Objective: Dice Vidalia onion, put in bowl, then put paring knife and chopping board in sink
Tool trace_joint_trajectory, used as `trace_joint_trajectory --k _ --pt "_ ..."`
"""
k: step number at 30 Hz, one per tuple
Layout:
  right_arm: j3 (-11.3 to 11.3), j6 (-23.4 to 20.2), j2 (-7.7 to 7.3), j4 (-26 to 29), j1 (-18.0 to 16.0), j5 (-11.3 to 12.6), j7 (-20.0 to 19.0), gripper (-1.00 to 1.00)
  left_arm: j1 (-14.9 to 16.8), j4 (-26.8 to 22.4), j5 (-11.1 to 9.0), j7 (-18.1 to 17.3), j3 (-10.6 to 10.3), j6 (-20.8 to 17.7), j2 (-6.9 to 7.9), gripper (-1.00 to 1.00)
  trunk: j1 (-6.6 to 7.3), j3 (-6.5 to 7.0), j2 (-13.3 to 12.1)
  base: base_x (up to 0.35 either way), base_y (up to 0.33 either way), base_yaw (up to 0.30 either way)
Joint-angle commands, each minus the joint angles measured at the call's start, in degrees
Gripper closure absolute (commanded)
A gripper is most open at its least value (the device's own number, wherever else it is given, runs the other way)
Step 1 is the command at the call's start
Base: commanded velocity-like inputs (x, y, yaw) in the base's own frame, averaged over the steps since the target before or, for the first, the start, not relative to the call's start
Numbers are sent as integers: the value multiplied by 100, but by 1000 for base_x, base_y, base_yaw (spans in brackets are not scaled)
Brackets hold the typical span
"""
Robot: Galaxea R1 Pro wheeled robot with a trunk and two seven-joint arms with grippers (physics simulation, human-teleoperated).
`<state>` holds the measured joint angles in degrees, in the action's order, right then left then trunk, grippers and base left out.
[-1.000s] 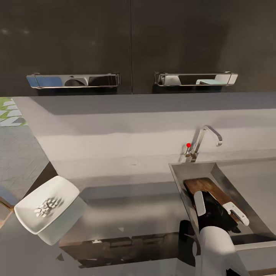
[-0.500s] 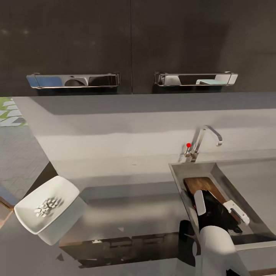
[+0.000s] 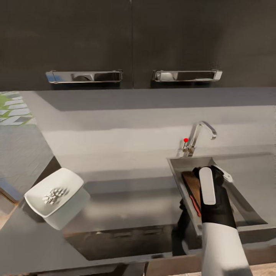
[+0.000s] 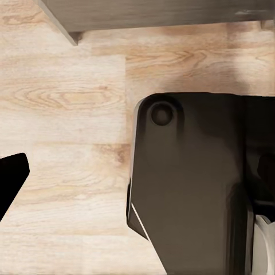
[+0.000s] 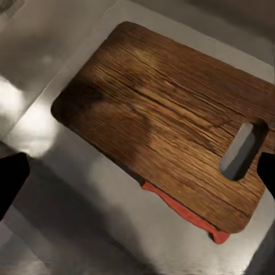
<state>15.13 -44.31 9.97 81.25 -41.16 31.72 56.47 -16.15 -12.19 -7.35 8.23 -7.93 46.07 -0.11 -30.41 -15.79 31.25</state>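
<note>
The chopping board [image 5: 166,123] lay flat on the floor of the sink [image 3: 245,205], directly beneath the right gripper [image 5: 137,172], its long axis running along the basin's length, with the paring knife [image 5: 183,213] partly under its long edge, only the red handle and a dark strip of the blade visible. The right gripper hung above the board with jaws spread wide and empty, so any coming move was judged to be a straight lift clear. The left gripper's state could not be determined; the bowl [image 3: 55,193] of diced onion [image 3: 54,196] sat well apart on the countertop [image 3: 134,203].
</note>
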Motion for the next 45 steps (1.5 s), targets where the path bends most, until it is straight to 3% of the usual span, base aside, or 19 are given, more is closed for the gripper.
trace_joint_trajectory --k 1,2,9,23,27,34,39,45 --pt "-59 -58 3 17 -5 60 -4 -100 -2 -11 -58 20 -50 8 3 -100 1 -9 9 -331 0 0" --pt "-284 -93 3 40 -4 82 -63 -100 -2 -12 -57 21 -51 8 3 -100 1 -9 9 -333 0 0" --pt "-760 -105 3 192 6 89 -83 -100 -2 -11 -57 21 -51 8 3 -100 1 -9 9 -334 0 0" --pt "-853 -105 3 225 28 89 -94 -100 -3 -11 -56 21 -51 8 3 -100 1 -9 9 -334 0 0" --pt "-852 -99 3 227 93 68 -366 -100 -2 -15 -57 21 -47 8 3 -100 1 -9 9 -334 0 0" --pt "-862 -103 3 225 125 46 -458 -100 -5 -25 -49 21 -50 34 3 -100 1 -9 9 -149 0 0" --pt "-1183 -94 3 225 126 45 -454 -100 -5 -44 -42 21 -58 53 3 -100 1 -9 9 -8 0 0" --pt "-1276 -86 3 225 143 45 -459 -100 -5 -42 -43 21 -59 217 3 -100 1 -9 9 0 0 0"
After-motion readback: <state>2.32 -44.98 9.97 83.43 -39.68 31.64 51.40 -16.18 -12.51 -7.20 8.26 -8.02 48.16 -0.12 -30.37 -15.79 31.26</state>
